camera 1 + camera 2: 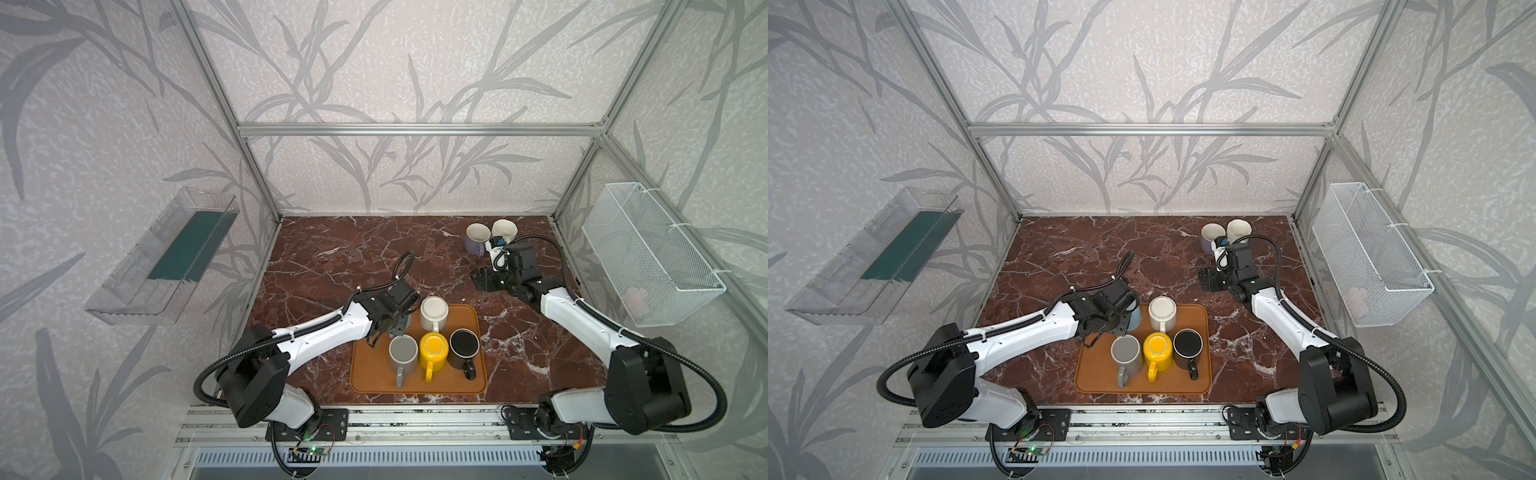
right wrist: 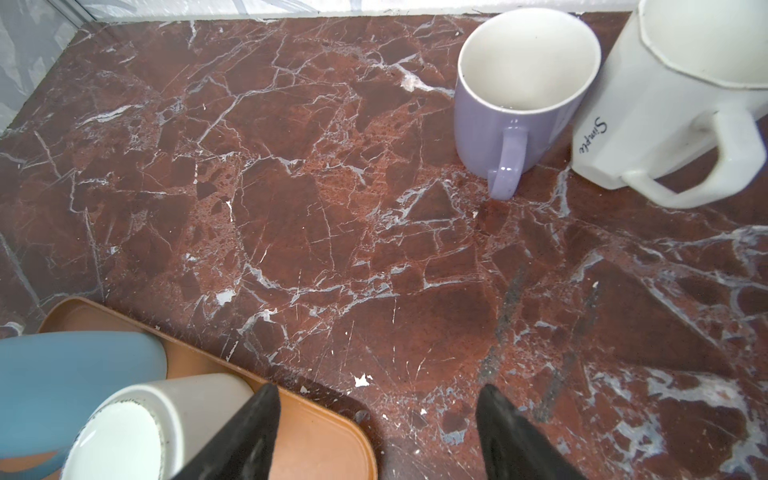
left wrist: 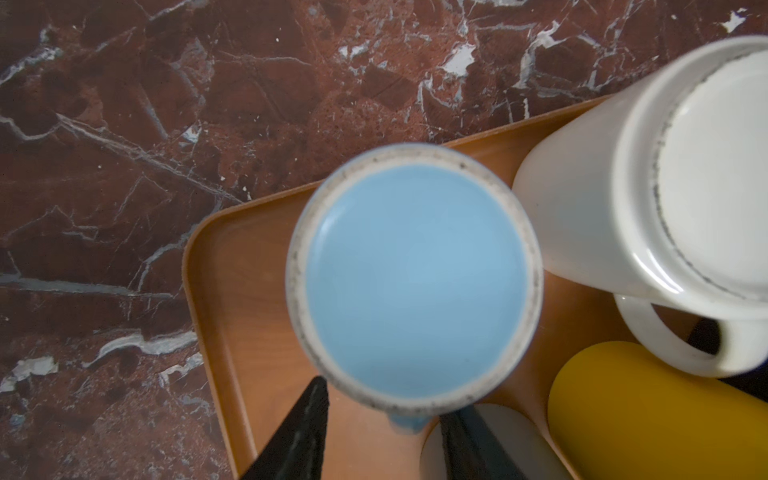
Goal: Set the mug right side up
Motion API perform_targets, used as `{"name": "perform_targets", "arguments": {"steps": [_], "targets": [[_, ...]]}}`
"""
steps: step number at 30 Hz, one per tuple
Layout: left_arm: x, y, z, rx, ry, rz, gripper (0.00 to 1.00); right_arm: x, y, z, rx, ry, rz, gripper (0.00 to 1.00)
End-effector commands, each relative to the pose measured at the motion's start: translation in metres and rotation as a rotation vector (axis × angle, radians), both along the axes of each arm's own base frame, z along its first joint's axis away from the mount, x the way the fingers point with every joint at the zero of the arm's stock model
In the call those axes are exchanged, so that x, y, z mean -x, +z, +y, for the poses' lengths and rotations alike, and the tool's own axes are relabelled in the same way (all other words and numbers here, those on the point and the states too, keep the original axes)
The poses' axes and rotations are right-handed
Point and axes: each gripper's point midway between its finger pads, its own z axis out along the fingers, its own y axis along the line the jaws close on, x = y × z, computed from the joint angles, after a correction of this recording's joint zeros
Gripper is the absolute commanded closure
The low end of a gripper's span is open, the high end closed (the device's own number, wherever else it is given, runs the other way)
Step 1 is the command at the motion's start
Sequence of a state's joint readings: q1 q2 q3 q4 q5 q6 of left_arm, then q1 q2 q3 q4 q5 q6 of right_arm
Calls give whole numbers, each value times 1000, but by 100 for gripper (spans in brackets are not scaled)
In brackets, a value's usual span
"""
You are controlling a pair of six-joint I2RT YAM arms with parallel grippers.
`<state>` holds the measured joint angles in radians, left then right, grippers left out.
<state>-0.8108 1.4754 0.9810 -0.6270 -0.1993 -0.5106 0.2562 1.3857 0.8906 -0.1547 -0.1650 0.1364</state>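
Blue mug (image 3: 415,274): bottom up on the orange tray (image 1: 415,384), in the tray's far left corner. Its unglazed foot ring faces my left wrist camera. It stands just beside the white mug (image 1: 433,309), which is also inverted; I cannot tell whether the two touch.

My left pincer (image 3: 388,395) hangs at the handle side of the blue mug. The fingers (image 3: 299,436) are spread, one on each side of the stub of blue handle that shows at the mug's edge. One finger is clearly off the handle. The other is close, contact uncertain. Nothing is pinched.

In both top views the near row of the tray holds a grey mug (image 1: 403,353), a yellow mug (image 1: 433,349) and a black mug (image 1: 464,347). All three stand base up with their handles toward my base.

My right pincer (image 2: 378,388) is low over bare marble surface (image 1: 332,257) past the tray's far right corner, jaws apart and empty.

At the far right of the surface are a lilac mug (image 1: 477,237) and a white mug lettered "Simple" (image 1: 503,230). Both are mouth up and side by side, well apart from the tray.
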Motion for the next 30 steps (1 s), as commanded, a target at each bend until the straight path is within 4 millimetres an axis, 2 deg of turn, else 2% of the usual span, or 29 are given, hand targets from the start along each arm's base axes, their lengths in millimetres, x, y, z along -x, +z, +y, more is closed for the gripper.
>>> {"name": "perform_targets", "arguments": {"steps": [1, 11, 23, 30], "targets": [[-11, 7, 15, -48, 46, -46, 54, 1, 10, -3, 12, -1, -32, 25], [-12, 2, 25, -34, 63, -44, 55, 0, 12, -2, 5, -2, -33, 25], [-15, 4, 13, 47, 25, -41, 57, -1, 13, 0, -4, 2, -31, 25], [-16, 3, 13, 54, 18, -14, 58, -1, 14, -1, 2, 2, -33, 25]]}}
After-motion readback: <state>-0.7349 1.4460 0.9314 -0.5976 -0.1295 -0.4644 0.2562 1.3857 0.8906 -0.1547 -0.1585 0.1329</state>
